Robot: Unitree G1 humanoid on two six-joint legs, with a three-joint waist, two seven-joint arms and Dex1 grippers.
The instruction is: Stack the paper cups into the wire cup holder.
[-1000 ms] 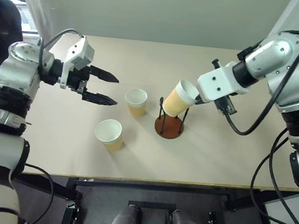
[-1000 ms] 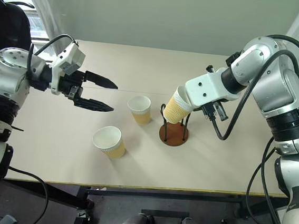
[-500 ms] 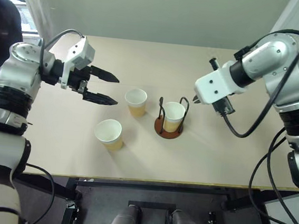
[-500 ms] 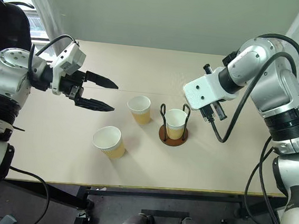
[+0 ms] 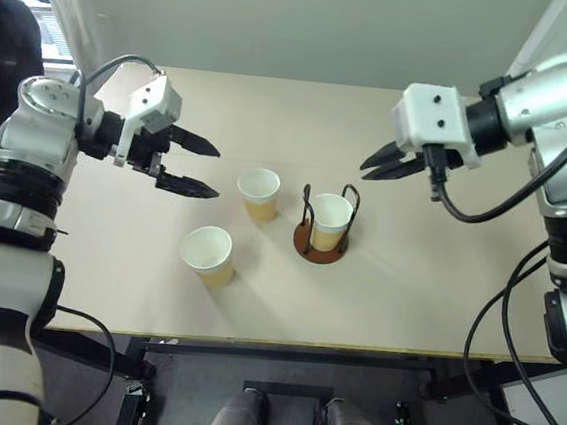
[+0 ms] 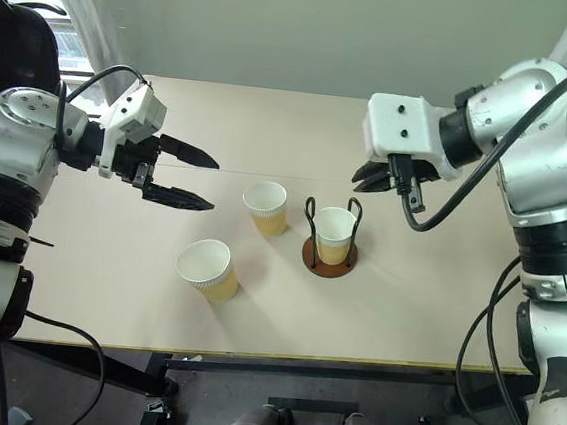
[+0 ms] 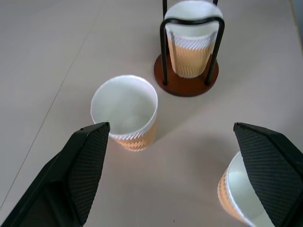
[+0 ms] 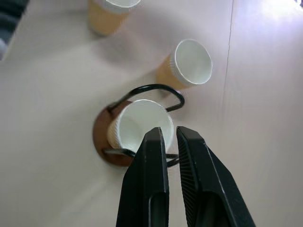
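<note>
One paper cup [image 5: 330, 220] stands upright inside the wire cup holder [image 5: 317, 248], between its black loops, at mid-table. Two more paper cups stand loose to its left, one close by [image 5: 258, 192] and one nearer the front edge [image 5: 206, 253]. My right gripper [image 5: 370, 169] hangs above and to the right of the holder. Its fingers are open by only a narrow slit with nothing between them, as the right wrist view [image 8: 170, 132] shows. My left gripper [image 5: 215, 173] hovers wide open and empty left of the loose cups, pointing at them [image 7: 124, 106].
The beige table [image 5: 406, 295] has bare room to the right of the holder and along the front edge. A pale wall runs behind the table's far edge.
The right gripper let go of the tilted cup, which now stands upright in the holder. The gripper then rose and rolled away from it. The left gripper stayed put.
</note>
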